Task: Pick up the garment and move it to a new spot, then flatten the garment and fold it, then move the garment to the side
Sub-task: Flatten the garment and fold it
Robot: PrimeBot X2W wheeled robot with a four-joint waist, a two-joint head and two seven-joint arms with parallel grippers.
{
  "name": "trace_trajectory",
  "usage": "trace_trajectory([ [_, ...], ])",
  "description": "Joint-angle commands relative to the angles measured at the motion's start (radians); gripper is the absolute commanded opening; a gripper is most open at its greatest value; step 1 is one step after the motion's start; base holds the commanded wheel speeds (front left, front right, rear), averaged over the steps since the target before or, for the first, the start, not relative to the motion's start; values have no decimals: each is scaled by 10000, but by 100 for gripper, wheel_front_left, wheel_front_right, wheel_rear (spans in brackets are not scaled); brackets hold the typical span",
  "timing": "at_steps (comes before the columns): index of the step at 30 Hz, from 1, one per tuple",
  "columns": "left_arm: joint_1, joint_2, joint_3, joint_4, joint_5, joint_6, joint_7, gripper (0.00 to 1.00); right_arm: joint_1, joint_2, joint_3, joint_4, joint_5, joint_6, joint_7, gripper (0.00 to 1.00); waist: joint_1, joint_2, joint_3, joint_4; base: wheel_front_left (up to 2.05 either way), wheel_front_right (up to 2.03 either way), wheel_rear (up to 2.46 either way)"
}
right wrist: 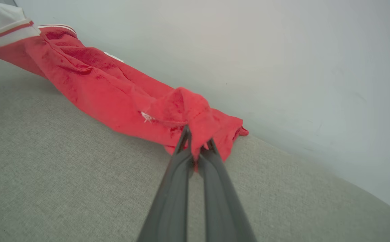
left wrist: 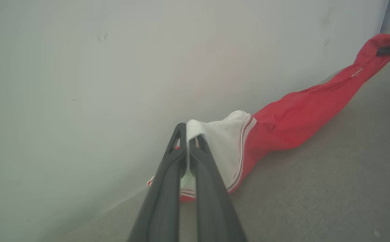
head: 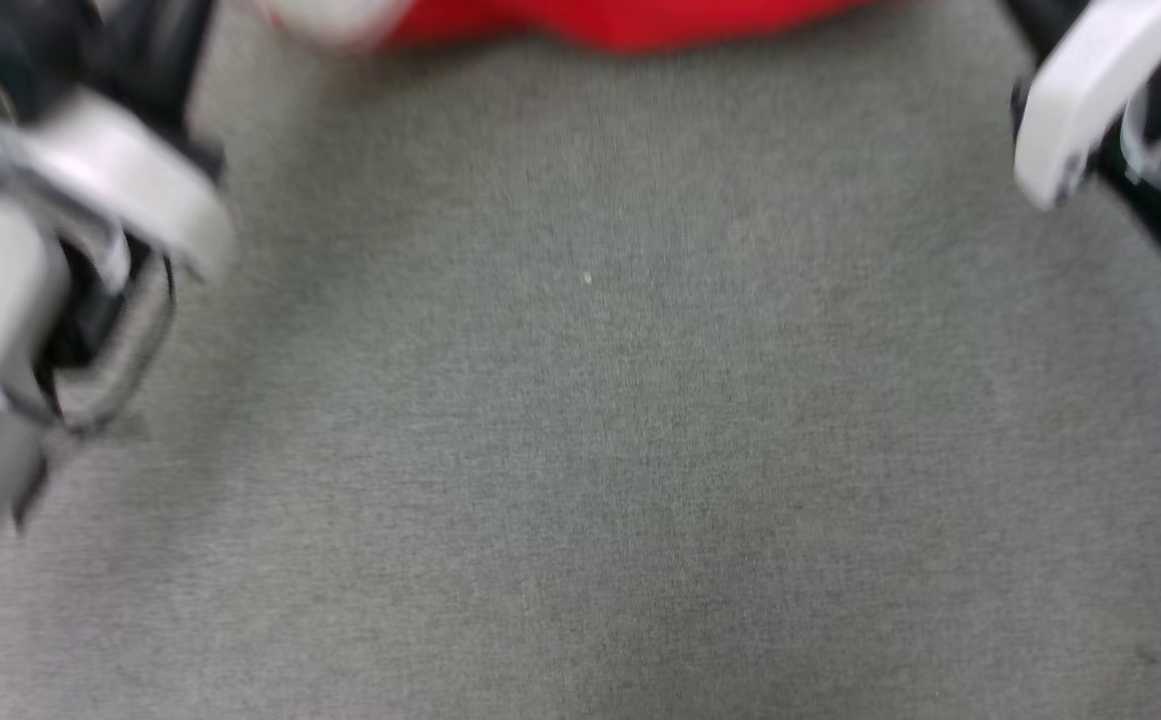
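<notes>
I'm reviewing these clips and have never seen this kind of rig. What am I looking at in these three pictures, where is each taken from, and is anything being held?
This is a two-armed robot working over a grey fabric surface. The blurred picture comes from a camera on its head, looking down; the pale shapes at the left and right edges are its arms. The other two come from cameras on each wrist, looking along that arm's two dark fingers.

In the left wrist view, the left gripper is shut on the white sleeve of a red shirt. In the right wrist view, the right gripper is shut on a bunched red part of the same shirt. The shirt stretches between the two grippers, sagging onto the surface near a pale wall.
</notes>
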Motion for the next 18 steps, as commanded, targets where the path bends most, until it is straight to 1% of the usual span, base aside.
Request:
trace_trajectory([
  [1,767,145,51,-389,-67,272,-68,0,478,-207,160,-191,181,-7,-8,0,1,0,-662,66,0,0,0],
  [6,3168,583,-128,-1396,-443,940,-59,0,1892,-849,680,-835,689,-7,-96,0,1,0,-1487,152,0,0,0],
  [9,4386,828,-469,-1868,-616,1164,-24,0,2845,-1188,879,-1224,1008,-7,-183,0,1,0,-1931,187,0,0,0],
  [11,5134,951,-644,-2179,-806,1417,28,0,3529,-1428,1008,-1503,1183,-7,-151,0,1,0,-2197,189,0,0,0],
  [18,7590,1213,-1208,-2775,-1588,2074,55,0,6019,-2083,921,-2236,1963,-7,-389,0,1,0,-3064,169,0,0,0],
])
